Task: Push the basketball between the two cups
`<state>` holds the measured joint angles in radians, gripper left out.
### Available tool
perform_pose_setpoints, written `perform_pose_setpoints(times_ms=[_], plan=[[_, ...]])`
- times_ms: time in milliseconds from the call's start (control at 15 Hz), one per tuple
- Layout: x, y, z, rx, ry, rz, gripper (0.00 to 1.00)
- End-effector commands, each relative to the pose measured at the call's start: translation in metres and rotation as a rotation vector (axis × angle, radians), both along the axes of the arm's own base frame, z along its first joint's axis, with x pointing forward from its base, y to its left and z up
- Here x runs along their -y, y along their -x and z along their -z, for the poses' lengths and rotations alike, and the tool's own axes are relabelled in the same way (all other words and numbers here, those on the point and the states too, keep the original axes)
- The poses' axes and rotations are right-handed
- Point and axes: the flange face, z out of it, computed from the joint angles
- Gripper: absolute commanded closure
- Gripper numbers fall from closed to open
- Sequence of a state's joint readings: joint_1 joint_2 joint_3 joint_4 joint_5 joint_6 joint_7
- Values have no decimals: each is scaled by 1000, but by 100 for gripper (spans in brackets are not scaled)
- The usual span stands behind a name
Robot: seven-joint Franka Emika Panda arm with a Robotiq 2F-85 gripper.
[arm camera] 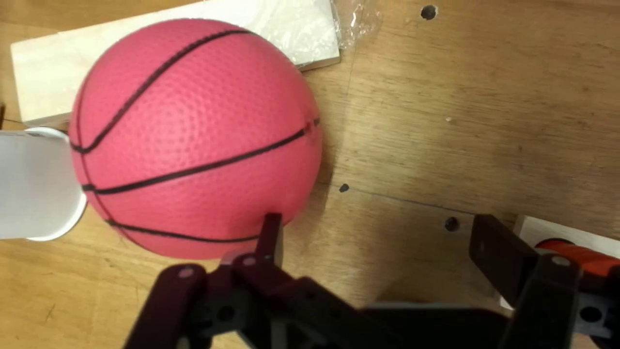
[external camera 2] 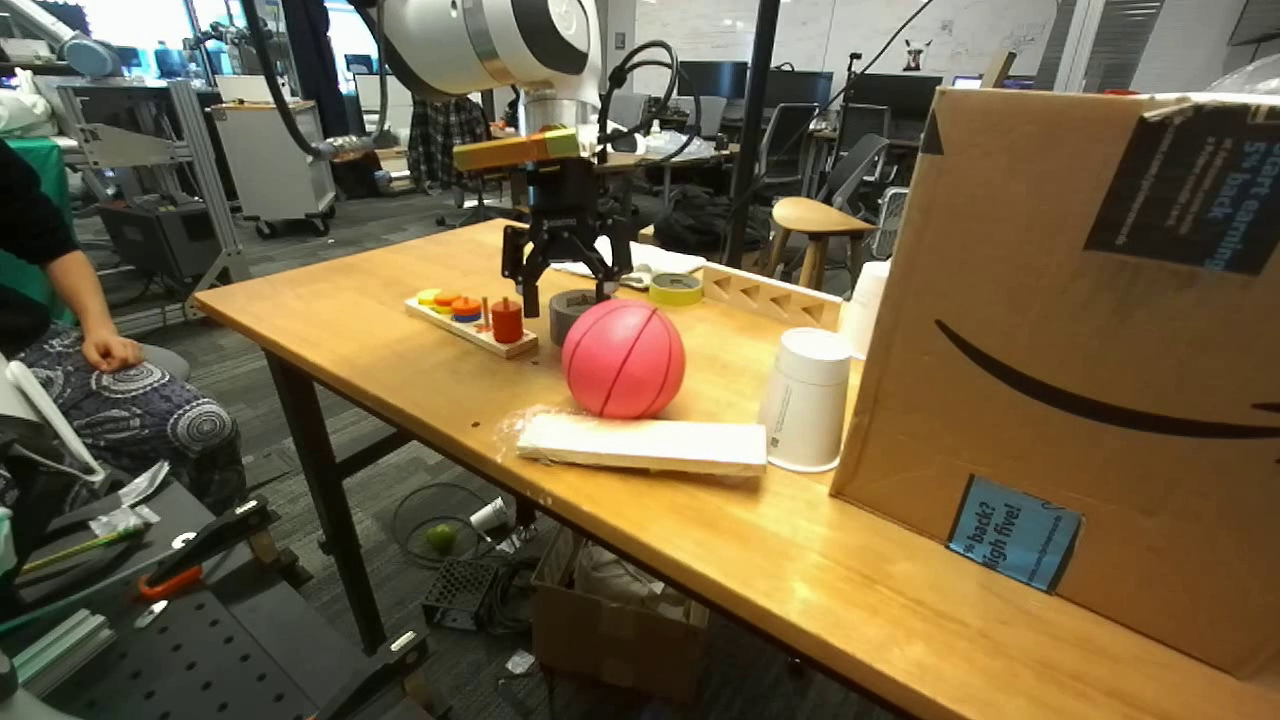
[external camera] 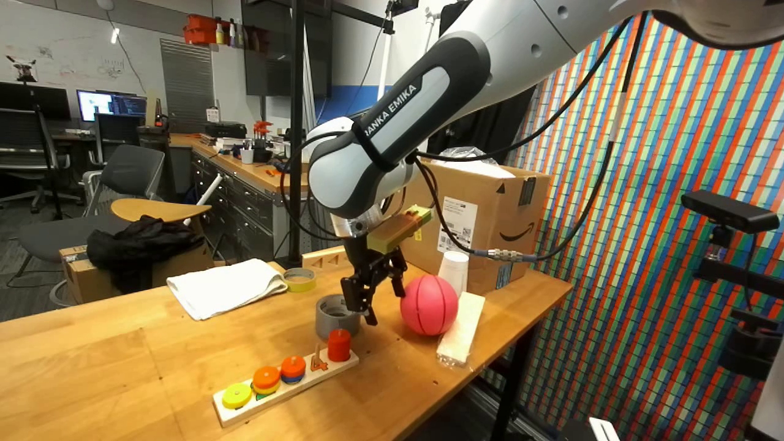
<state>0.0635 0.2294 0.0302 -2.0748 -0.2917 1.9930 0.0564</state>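
Note:
The pink basketball with black lines rests on the table near its edge; it also shows in an exterior view and the wrist view. A white upside-down cup stands between the ball and the cardboard box; its rim shows beside the ball in the wrist view. A second white cup stands farther back, partly hidden by the box. My gripper is open and empty above the table. In the wrist view, one finger overlaps the ball's lower edge; I cannot tell whether they touch.
A wrapped pale plank lies beside the ball. A grey tape roll and a ring-stacking toy lie on the gripper's other side. The cardboard box stands behind the cups. A notched wooden strip and yellow tape lie farther back.

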Motion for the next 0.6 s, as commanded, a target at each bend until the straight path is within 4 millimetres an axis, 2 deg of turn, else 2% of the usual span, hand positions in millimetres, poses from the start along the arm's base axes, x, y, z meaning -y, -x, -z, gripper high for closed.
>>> perform_pose_setpoints(times_ms=[0,400,533], plan=[[-7,4,-10,25,-18,-5,0],[-34,-11,-61,136,-13,-75,0],[-40,-8,-68,149,-10,-75,0]])
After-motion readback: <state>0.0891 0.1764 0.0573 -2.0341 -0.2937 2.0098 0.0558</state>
